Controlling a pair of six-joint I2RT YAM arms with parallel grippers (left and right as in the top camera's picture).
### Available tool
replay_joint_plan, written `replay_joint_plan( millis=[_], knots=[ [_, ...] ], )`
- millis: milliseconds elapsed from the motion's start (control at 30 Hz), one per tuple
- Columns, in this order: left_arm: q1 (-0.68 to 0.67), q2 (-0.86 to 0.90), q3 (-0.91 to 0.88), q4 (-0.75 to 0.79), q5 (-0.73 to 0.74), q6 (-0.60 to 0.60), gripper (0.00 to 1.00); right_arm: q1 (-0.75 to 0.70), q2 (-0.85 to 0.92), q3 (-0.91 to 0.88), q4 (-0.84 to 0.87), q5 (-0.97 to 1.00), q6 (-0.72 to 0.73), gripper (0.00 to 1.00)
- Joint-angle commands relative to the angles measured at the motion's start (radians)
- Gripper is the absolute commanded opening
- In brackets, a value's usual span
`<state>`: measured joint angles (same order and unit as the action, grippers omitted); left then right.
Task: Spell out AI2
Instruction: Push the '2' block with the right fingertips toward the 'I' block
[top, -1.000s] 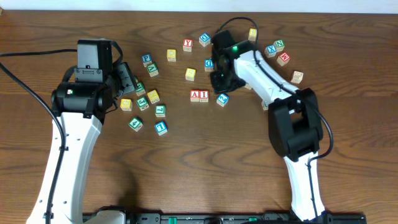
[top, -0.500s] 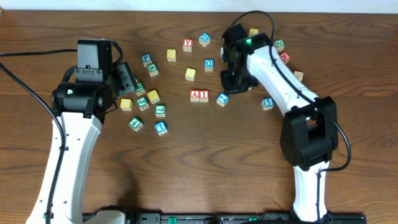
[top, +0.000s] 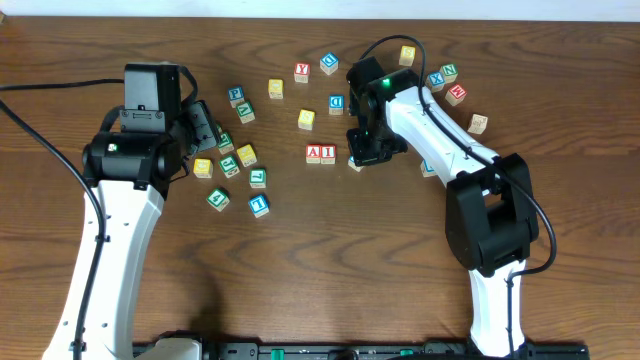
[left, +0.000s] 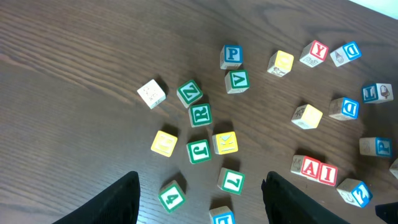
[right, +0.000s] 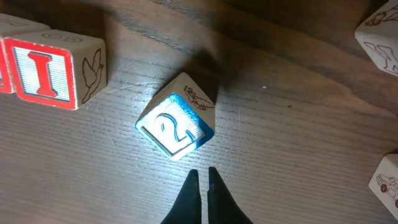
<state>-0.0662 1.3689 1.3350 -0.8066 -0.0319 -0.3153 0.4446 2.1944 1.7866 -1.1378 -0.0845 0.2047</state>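
One "2" cube (right: 176, 124) just ahead of closed right jaws

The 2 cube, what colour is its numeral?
Blue, with a blue border, on the 2 cube; the right wrist view shows it best.

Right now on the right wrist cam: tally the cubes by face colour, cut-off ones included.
Red face: 2 (I cube, cube cut off at the left edge)
Blue face: 1 (2 cube)
Pale wood, only line drawings showing: 2 (upper right cube, lower right cube, both cut off)
Total: 5
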Motion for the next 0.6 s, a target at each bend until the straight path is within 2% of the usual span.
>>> replay_joint_plan(
  millis=[0, 567],
  knots=[
    [0.004, 0.002, 0.009, -0.003, -0.002, -0.005, 0.63, 0.018, 0.001, -0.016, 0.001, 0.015, -0.015, 0.01],
    [0.004, 0.002, 0.009, -0.004, -0.002, -0.005, 0.63, 0.066, 0.001, -0.017, -0.006, 0.112, -0.069, 0.01]
  ],
)
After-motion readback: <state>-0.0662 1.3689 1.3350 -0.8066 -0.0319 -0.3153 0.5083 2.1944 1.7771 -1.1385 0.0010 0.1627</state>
